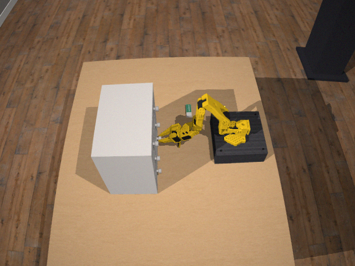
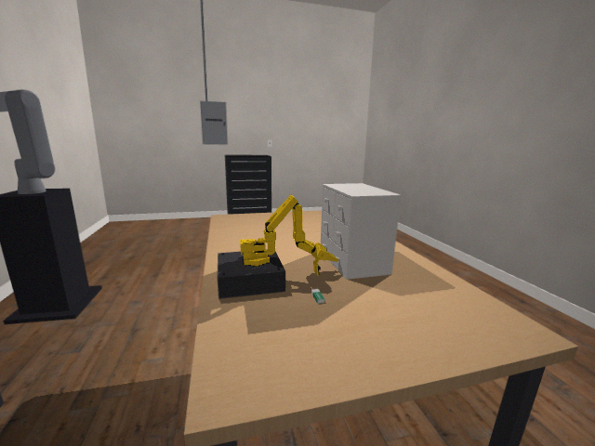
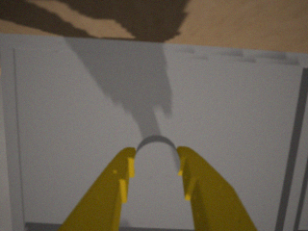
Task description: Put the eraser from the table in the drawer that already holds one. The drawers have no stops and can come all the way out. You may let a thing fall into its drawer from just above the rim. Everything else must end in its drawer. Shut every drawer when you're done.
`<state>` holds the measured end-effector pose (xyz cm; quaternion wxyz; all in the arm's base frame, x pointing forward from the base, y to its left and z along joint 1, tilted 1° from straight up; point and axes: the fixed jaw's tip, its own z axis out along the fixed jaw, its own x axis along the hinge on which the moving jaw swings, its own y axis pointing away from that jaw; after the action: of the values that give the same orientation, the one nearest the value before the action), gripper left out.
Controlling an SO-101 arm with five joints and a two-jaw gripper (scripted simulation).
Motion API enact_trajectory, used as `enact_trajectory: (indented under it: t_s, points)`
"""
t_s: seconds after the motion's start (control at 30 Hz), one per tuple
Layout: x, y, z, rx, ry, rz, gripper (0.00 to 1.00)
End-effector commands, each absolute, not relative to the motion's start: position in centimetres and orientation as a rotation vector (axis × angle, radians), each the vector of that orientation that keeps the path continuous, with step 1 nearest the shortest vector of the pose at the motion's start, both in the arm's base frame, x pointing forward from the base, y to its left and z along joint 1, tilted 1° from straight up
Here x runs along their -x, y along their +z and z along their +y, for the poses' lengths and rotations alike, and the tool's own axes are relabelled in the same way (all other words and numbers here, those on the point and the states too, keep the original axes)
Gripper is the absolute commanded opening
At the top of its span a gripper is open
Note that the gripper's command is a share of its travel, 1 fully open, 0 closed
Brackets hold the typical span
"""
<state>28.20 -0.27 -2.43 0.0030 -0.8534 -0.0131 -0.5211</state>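
Low in the wrist view, the end effector [image 1: 158,138] [image 2: 337,260] [image 3: 156,156] is nearly closed, apparently gripping a round drawer knob [image 1: 159,138] [image 3: 156,166]. The green-and-white eraser [image 1: 188,110] [image 2: 318,295] lies on the tabletop [image 1: 172,229] [image 2: 360,346], just above centre in the top view.

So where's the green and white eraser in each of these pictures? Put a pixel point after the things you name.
Top: just above the middle, between the white cabinet [image 1: 124,120] [image 2: 371,235] [image 3: 231,101] and the black base [image 1: 239,158] [image 2: 252,283]; eraser [image 1: 188,108] [image 2: 318,296].
Exterior: just right of centre, below the arm.
Wrist: not in it.
Shared landmark: the white cabinet, only its front in wrist.
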Motion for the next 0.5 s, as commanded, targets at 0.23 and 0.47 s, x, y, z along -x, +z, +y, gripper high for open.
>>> enact_trajectory:
  t_s: [0.23, 0.47]
  points:
    - [-27.89, -3.04, -0.47, 2.697, -1.608, -0.029, 0.00]
    - [-27.89, -3.04, -0.47, 2.697, -1.608, -0.029, 0.00]
